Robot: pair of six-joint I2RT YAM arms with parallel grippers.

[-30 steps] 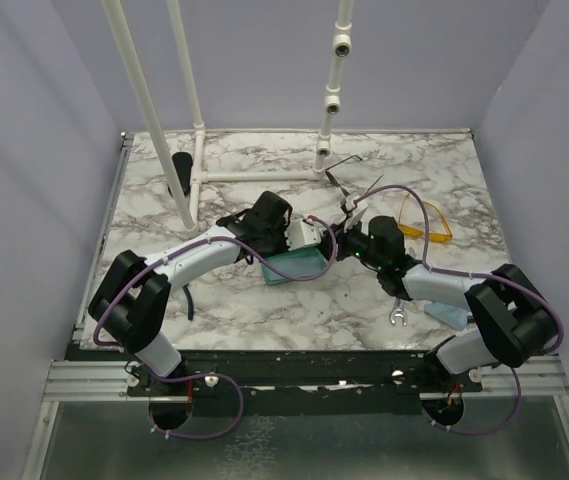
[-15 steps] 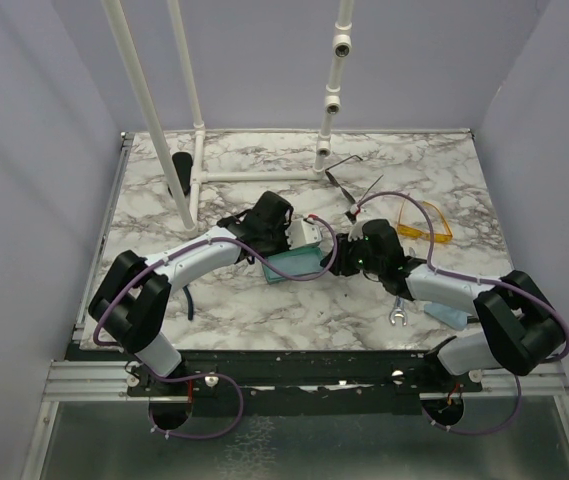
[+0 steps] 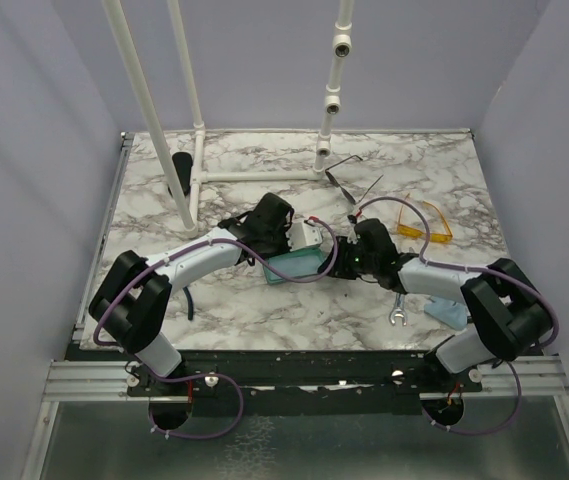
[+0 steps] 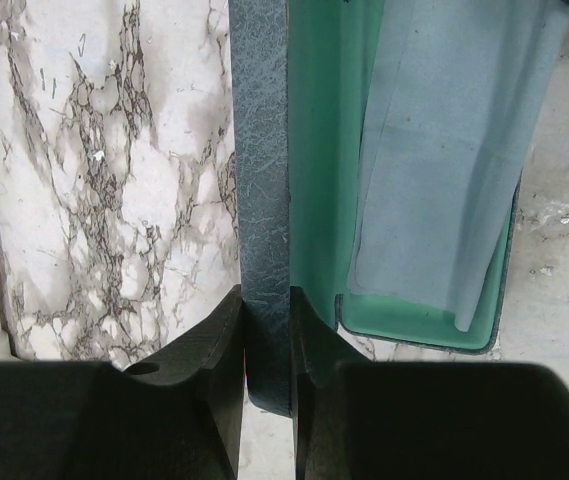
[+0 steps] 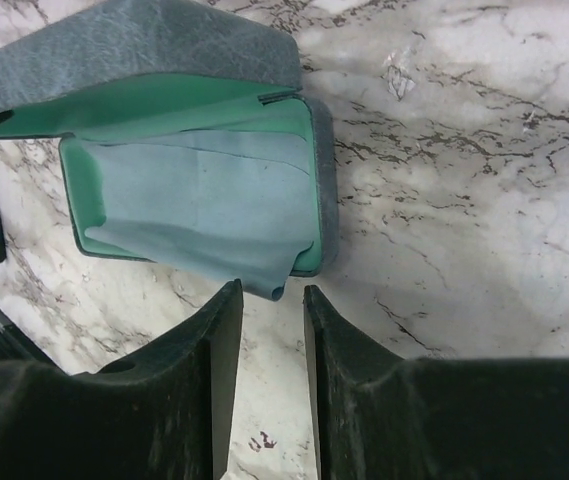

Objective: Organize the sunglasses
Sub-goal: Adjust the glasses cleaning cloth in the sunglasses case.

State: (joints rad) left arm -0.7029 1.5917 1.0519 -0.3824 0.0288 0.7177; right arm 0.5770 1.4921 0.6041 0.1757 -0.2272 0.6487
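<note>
Marble-patterned table (image 3: 254,300), walled in lilac, was laid out with an open blue-grey case (image 3: 297,262) near its middle. The case lid (image 4: 262,200) was pinched edge-on by the left gripper (image 4: 266,310), apparently so that the green-lined inside was propped open and steadied for loading. A pale cloth (image 5: 204,210) was spread inside, one corner spilling over the rim. The right gripper (image 5: 272,300) was poised right at that corner with fingers narrowly parted and nothing clearly caught, though whether the tip was touched could not be told. Judged from this, the cloth was to be dealt with first. Neither pair of sunglasses was cased: the wire-framed pair (image 3: 349,183) and the yellow-orange pair (image 3: 424,222) were lying on the table, behind the case and to its right
</note>
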